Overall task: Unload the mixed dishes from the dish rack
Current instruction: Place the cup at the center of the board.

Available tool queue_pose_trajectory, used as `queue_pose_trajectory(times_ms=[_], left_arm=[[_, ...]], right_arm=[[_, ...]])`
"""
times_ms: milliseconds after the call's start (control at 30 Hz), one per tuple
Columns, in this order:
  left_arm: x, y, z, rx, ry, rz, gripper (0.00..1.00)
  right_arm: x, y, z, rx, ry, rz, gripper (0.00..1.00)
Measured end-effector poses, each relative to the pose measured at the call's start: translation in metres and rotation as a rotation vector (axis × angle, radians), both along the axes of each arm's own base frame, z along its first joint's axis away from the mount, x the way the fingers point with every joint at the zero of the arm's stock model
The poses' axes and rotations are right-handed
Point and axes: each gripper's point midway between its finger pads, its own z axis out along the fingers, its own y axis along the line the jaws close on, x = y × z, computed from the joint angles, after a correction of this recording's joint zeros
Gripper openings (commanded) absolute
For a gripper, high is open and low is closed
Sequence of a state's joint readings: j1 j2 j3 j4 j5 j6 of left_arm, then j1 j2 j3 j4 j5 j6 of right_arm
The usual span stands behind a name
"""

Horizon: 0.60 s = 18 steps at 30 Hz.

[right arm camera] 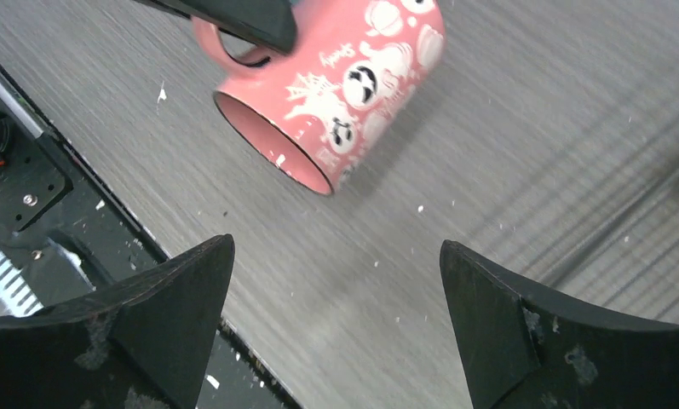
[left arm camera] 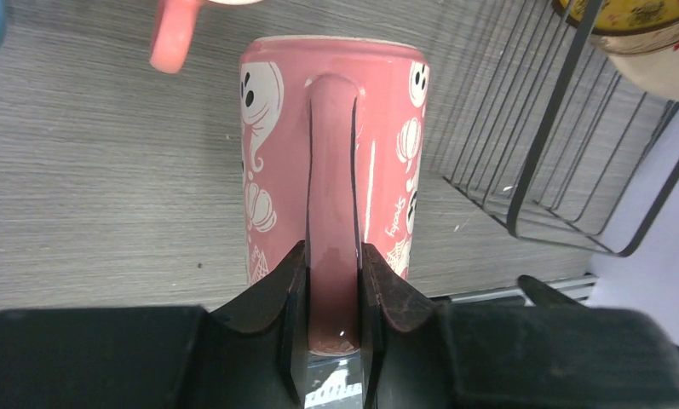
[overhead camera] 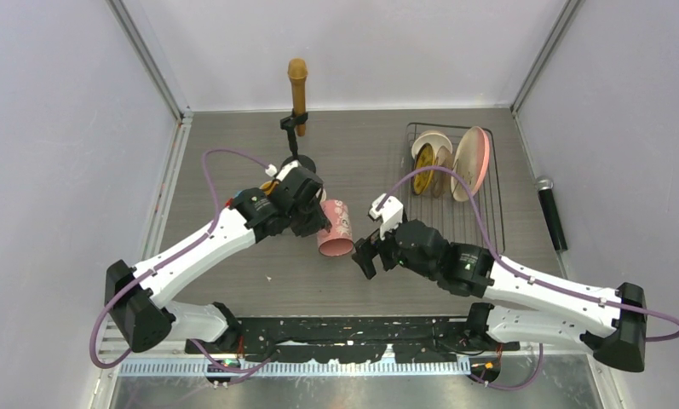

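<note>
Left gripper is clamped tight on the handle of the pink patterned mug, which hangs tipped on its side above mid-table, left of the dish rack. It's glazed ceramic: stiff, slick, chippable, and likely to swing from that handle. Right gripper hovers just beside it, fingers spread wide, empty. The mug doesn't touch the table.

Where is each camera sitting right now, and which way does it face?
Top external: above and behind the bases, looking down on the grey wood-grain table; the white left arm and right arm show.
Left wrist: on the left arm, looking along the left jaws, shut on the pink ghost-patterned mug by its handle.
Right wrist: on the right arm, looking down at the table between the open right jaws.
Shared: all three show that mug.
</note>
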<state>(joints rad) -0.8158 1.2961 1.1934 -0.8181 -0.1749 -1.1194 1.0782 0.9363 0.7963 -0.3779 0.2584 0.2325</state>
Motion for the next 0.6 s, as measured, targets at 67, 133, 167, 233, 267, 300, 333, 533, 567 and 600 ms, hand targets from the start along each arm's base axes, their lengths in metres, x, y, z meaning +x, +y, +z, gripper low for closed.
queue_pose_trajectory(times_ms=[67,133,167,233,267,300,333,533,567,600], left_arm=[[0.001,-0.004,0.001,-0.032,0.011,0.030,0.00],[0.002,-0.008,0.001,-0.066,0.025,0.058,0.00],[0.002,-0.010,0.001,-0.083,0.032,0.068,0.00],[0.001,-0.013,0.001,-0.107,0.045,0.078,0.00],[0.000,-0.015,0.002,-0.119,0.051,0.080,0.00],[0.000,-0.017,0.003,-0.130,0.055,0.081,0.00],[0.000,-0.018,0.004,-0.141,0.058,0.086,0.00],[0.000,-0.025,-0.002,-0.192,0.082,0.110,0.00],[-0.002,-0.025,-0.003,-0.194,0.090,0.109,0.00],[-0.003,-0.026,-0.004,-0.196,0.095,0.108,0.00]], right_arm=[[0.000,0.007,-0.001,0.008,-0.049,0.021,0.96],[0.004,0.013,-0.004,0.008,-0.078,0.025,0.95],[0.006,0.016,-0.006,0.003,-0.091,0.027,0.95],[0.011,0.024,-0.009,-0.007,-0.114,0.024,0.93],[0.014,0.026,-0.011,-0.018,-0.128,0.019,0.92],[0.017,0.029,-0.013,-0.029,-0.140,0.014,0.92],[0.019,0.030,-0.016,-0.041,-0.149,0.007,0.91],[0.030,0.023,-0.026,-0.095,-0.196,-0.039,0.85],[0.031,0.021,-0.028,-0.100,-0.200,-0.045,0.83],[0.031,0.019,-0.030,-0.107,-0.205,-0.052,0.82]])
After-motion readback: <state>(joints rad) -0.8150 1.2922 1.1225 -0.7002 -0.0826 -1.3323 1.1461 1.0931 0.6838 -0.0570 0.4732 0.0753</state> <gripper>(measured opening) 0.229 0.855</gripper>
